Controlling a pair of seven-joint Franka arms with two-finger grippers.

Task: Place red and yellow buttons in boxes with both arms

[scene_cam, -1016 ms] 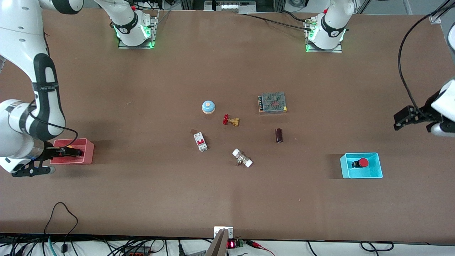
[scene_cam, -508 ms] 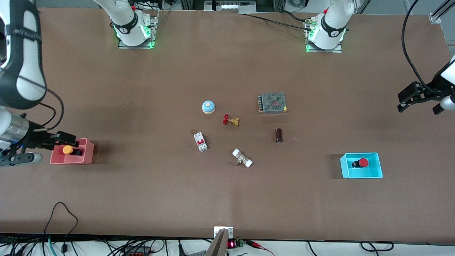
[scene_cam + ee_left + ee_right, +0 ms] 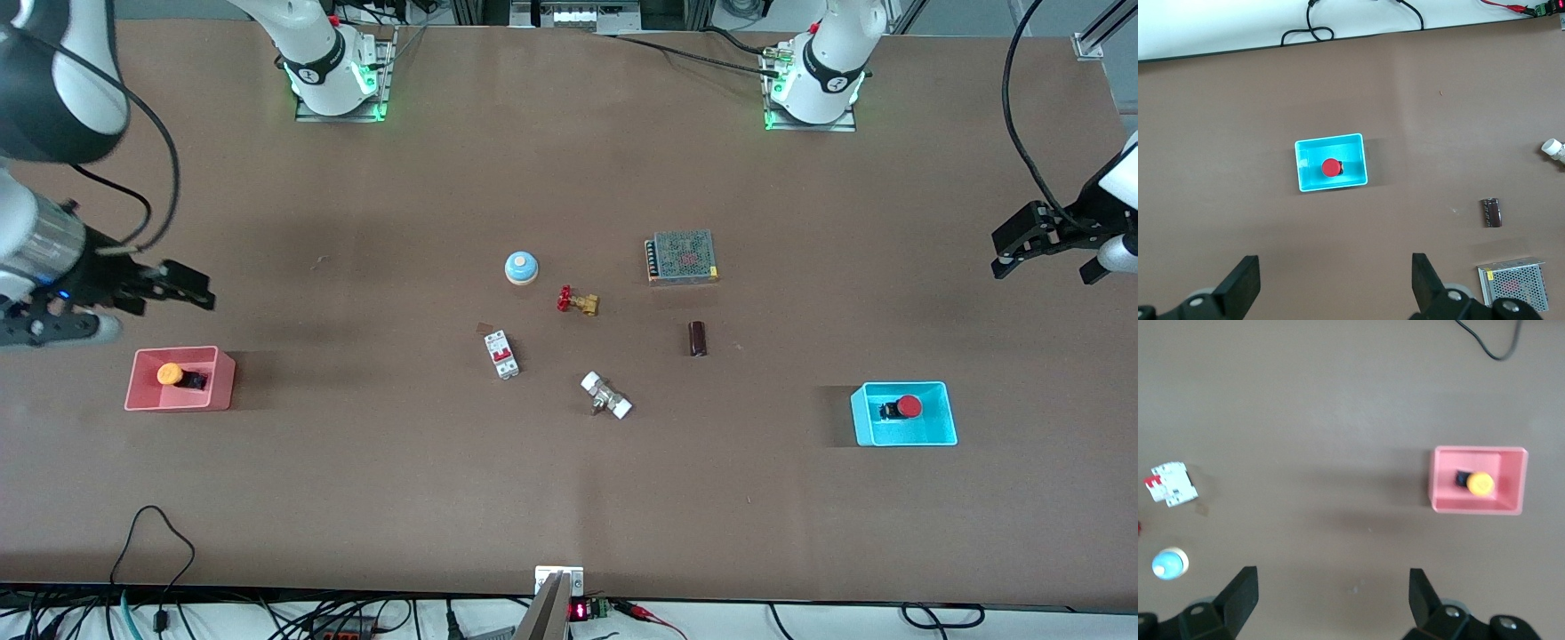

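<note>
The yellow button [image 3: 170, 374] lies on its side in the pink box [image 3: 180, 404], which sits near the tabletop's [image 3: 569, 498] edge at the right arm's end; the right wrist view shows the same button [image 3: 1480, 483] in that box [image 3: 1478, 508], its black body pointing away from the cap. The red button [image 3: 907, 407] lies in the cyan box [image 3: 903, 437] near the edge at the left arm's end, and the left wrist view shows its red cap [image 3: 1331, 167] at the middle of that box [image 3: 1331, 186]. The right end effector [image 3: 182, 289] hangs in the air over bare tabletop just beside the pink box, its fingers [image 3: 1239, 592] spread wide apart and holding nothing. The left end effector [image 3: 1022, 244] hangs over the tabletop close to the edge at the left arm's end, well apart from the cyan box, its fingers [image 3: 1243, 285] likewise spread apart and empty. Around the middle of the tabletop lie a blue dome [image 3: 521, 267], a brass valve [image 3: 578, 301] with a red handle, a white circuit breaker [image 3: 501, 354], a white-ended pipe fitting [image 3: 605, 396], a dark cylinder [image 3: 698, 339] and a metal mesh-topped power supply [image 3: 682, 256].
</note>
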